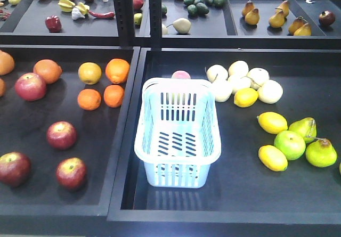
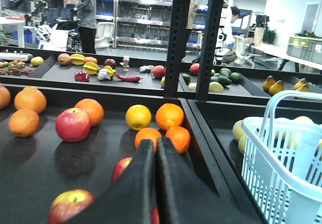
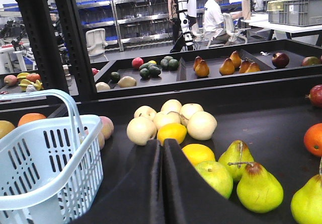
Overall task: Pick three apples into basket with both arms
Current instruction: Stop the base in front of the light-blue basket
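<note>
Basket [image 1: 160, 165]: upright at the centre of the front view, on the left side of the right tray [image 1: 240, 194]. I see its slotted floor bare. In both wrist views one handle arcs above the rim.
Apples [image 1: 61, 135]: I count four red ones in the left tray [image 1: 101, 141], running from mid-left to lower left of the front view. They lie apart from one another, and the tray walls separate them from the basket.
Left gripper [image 2: 155, 144]: bottom centre of the left wrist view, over the left tray. Its fingers are pressed together with nothing between them. One apple sits partly hidden behind the left finger, another lies at the lower left corner, and a third is farther off at mid-left.
Right gripper [image 3: 161, 143]: bottom centre of the right wrist view, over the right tray. Its fingers are together and hold nothing. A lemon [image 3: 172, 132] lies just past the tips, and the basket is at the lower left.
Oranges [image 1: 113, 95]: clustered across the top of the left tray, between the apples and the basket.
Pale fruits [image 1: 240, 80]: a touching group at the upper right of the basket.
Pears [image 1: 321, 153]: green, at the lower right of the front view, beside a green apple [image 1: 289, 144] and more lemons.
Back shelf [image 1: 234, 21]: along the top of the frame, holding mixed produce that I cannot sort at this size.
</note>
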You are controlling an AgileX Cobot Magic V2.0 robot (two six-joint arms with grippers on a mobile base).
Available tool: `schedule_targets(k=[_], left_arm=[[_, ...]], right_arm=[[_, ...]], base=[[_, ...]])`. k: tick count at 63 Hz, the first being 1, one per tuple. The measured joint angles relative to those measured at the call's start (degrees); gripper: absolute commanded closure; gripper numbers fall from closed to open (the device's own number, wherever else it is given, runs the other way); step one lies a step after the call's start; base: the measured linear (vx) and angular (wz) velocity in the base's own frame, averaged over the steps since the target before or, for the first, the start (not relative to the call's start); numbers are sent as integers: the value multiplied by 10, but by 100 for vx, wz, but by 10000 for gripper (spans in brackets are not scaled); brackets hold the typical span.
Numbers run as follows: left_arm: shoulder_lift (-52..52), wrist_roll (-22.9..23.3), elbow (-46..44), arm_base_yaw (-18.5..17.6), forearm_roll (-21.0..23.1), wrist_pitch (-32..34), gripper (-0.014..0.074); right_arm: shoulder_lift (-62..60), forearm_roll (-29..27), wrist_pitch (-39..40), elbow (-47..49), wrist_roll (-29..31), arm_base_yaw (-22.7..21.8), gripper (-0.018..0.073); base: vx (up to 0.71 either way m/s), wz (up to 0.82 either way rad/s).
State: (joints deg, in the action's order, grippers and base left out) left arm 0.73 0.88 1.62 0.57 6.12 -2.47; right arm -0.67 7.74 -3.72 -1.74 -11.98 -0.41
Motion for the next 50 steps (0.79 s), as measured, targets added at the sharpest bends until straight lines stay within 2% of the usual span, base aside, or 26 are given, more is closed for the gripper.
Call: schedule_targets(k=[50], left_arm=[[0, 0, 0, 0, 0, 0, 602]], right_arm=[[0, 0, 0, 0, 0, 0, 564]], base=[[9, -1]])
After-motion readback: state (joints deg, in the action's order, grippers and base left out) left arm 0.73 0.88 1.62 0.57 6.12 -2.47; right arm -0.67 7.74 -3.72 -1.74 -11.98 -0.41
